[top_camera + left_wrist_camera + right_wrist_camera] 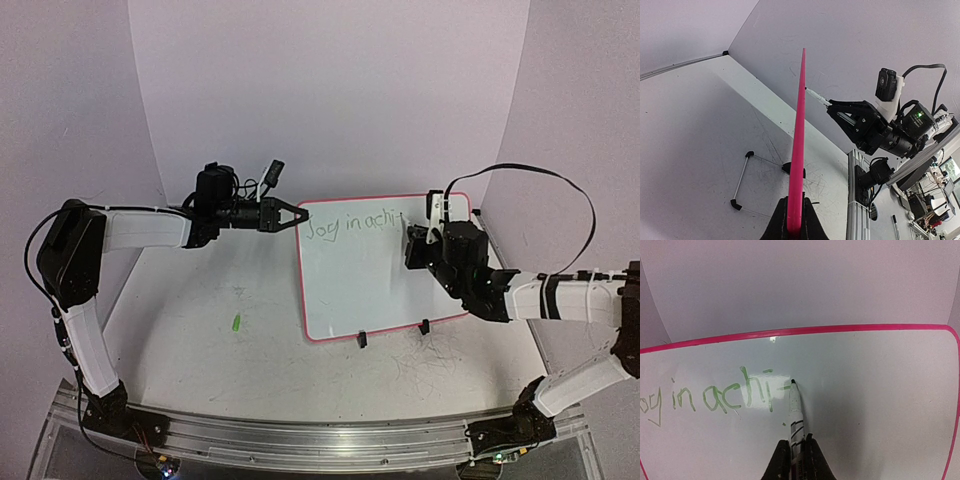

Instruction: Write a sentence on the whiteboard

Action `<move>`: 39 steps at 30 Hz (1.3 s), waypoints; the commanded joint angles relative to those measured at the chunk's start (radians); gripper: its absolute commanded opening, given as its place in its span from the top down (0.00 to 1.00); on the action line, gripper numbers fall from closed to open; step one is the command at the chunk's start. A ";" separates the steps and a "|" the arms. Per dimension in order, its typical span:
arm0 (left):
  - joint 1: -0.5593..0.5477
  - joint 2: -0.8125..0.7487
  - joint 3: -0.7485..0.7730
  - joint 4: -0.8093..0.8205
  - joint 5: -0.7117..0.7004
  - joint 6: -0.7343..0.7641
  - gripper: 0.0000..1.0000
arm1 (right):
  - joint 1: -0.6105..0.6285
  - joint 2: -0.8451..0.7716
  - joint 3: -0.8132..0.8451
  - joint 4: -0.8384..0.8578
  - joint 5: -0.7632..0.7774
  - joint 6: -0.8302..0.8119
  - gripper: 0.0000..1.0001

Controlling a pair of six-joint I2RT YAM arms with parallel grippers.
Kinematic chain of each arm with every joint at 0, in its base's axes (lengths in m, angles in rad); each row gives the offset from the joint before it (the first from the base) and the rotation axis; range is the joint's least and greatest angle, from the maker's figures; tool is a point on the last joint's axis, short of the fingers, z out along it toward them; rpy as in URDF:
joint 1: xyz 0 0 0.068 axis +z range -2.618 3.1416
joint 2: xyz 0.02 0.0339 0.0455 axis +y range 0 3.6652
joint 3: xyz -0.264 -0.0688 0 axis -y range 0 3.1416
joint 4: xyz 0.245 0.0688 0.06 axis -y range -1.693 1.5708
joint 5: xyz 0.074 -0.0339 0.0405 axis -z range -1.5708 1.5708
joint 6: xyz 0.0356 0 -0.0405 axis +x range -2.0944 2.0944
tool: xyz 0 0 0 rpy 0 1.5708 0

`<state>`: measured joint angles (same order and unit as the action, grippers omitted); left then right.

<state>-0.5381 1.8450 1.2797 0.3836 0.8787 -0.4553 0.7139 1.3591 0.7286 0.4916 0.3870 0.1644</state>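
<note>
Right wrist view: right hand (796,444) is gripping a white marker (795,407), writing green letters (715,396) on the glossy pink-rimmed whiteboard (875,405); left hand (795,202) is clamping it steady.
</note>
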 commanded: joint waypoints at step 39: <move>-0.023 -0.011 -0.005 -0.022 -0.020 0.047 1.00 | 0.002 -0.040 -0.051 -0.040 -0.012 0.038 1.00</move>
<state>-0.5381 1.8450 1.2797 0.3832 0.8787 -0.4545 0.7152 1.3348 0.6846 0.4970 0.3344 0.1925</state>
